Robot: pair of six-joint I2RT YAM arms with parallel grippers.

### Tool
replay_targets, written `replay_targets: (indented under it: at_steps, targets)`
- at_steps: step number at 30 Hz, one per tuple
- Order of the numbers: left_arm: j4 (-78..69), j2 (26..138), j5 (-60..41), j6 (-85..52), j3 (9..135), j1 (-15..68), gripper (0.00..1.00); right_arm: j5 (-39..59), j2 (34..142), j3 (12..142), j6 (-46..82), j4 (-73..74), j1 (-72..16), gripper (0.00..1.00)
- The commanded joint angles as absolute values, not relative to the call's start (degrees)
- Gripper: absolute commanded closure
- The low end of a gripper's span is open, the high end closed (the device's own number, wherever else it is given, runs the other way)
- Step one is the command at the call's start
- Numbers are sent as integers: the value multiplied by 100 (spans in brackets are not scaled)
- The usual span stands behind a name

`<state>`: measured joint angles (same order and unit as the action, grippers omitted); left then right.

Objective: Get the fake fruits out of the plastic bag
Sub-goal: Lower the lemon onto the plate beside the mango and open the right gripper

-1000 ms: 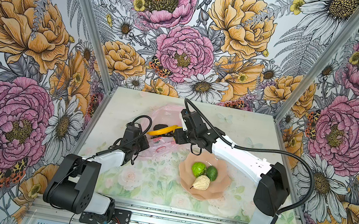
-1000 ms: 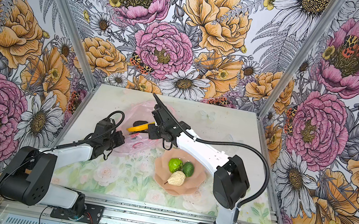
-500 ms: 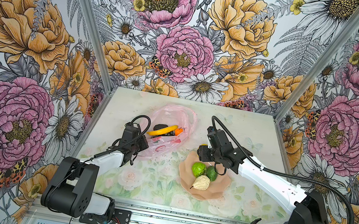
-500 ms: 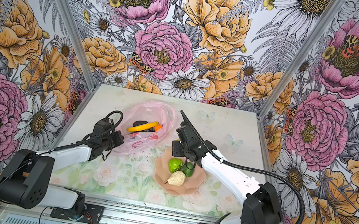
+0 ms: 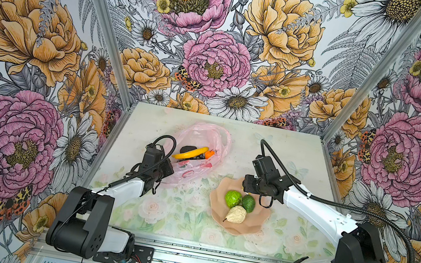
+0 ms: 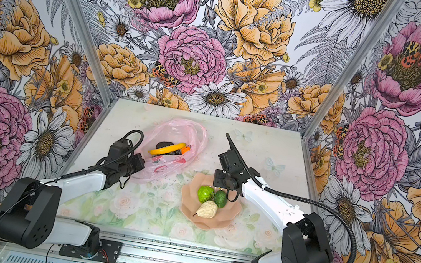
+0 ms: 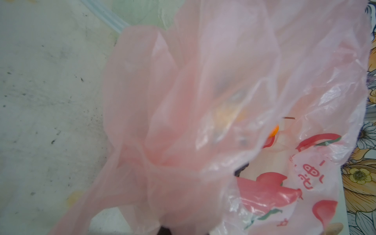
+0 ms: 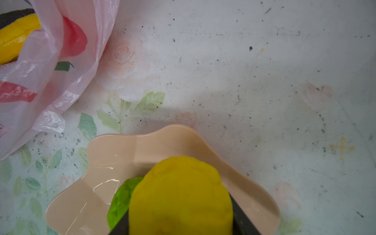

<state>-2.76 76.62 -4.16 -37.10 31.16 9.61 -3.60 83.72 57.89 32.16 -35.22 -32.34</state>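
The pale pink plastic bag (image 5: 203, 139) (image 6: 178, 132) lies open at the table's middle back. Showing in it are a yellow banana (image 5: 190, 152) (image 6: 167, 149), an orange tangerine (image 5: 210, 154) and a dark piece (image 5: 188, 148). My left gripper (image 5: 165, 171) is shut on the bag's near edge; bunched bag film (image 7: 183, 122) fills the left wrist view and covers its jaws. My right gripper (image 8: 181, 203) is shut on a yellow lemon (image 8: 181, 195) over the far rim of the peach plate (image 8: 114, 146) (image 5: 257, 222). In both top views the lemon is hidden under the gripper (image 5: 249, 184).
On the plate lie a lime-green round fruit (image 5: 233, 198), a dark green piece (image 5: 248, 203) and a cream pear (image 5: 236, 214). Flowered walls enclose the table on three sides. Bare table (image 5: 281, 153) stretches behind and to the right of the plate.
My right gripper has swung from the bag's mouth rightward and nearer, to the plate's far rim. The left gripper has kept its hold on the bag.
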Motion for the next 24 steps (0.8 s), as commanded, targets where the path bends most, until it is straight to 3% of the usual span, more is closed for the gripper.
replay_targets:
  at_steps: [1, 24]
  targets:
    - [-229, 7559, -414, -3684, 3010, 913, 100, -554, 8500, 5783, 3297, -3336, -3287, 46]
    - [-229, 7541, -466, -3726, 2996, 912, 100, -678, 9138, 5736, 3304, -3043, -3733, 45]
